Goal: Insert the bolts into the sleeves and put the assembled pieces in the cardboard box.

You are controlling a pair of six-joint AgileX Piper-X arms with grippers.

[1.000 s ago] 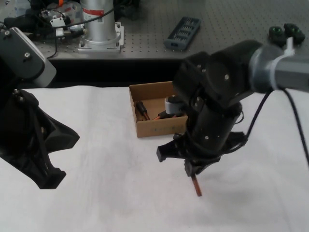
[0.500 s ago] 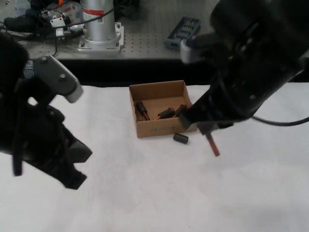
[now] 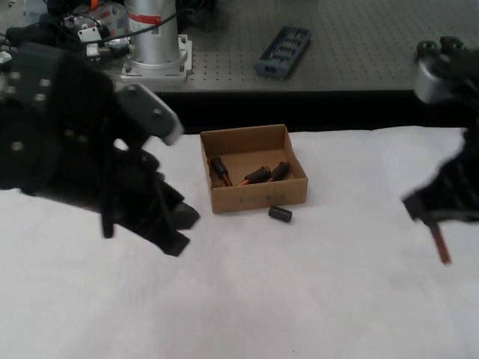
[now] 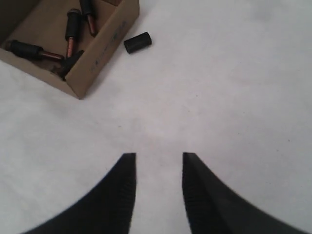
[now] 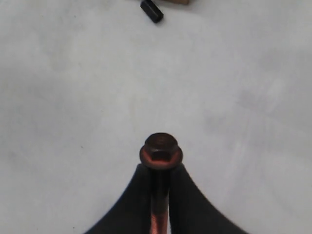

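Observation:
A copper-coloured bolt with a dark flanged head is clamped between my right gripper's fingers; in the high view the bolt hangs from that arm at the far right. A loose black sleeve lies on the white cloth just in front of the cardboard box, and also appears in the wrist views. Inside the box lie several bolts fitted in sleeves. My left gripper is open above bare cloth, at the left in the high view.
White cloth covers the near bench. Behind it on the perforated board stand a metal post on a base, a blue ribbed part and cables. Wide free cloth lies between the two arms.
The right arm has swung with the bolt from in front of the box far to the right, uncovering the loose sleeve. The left arm has moved rightwards toward the box.

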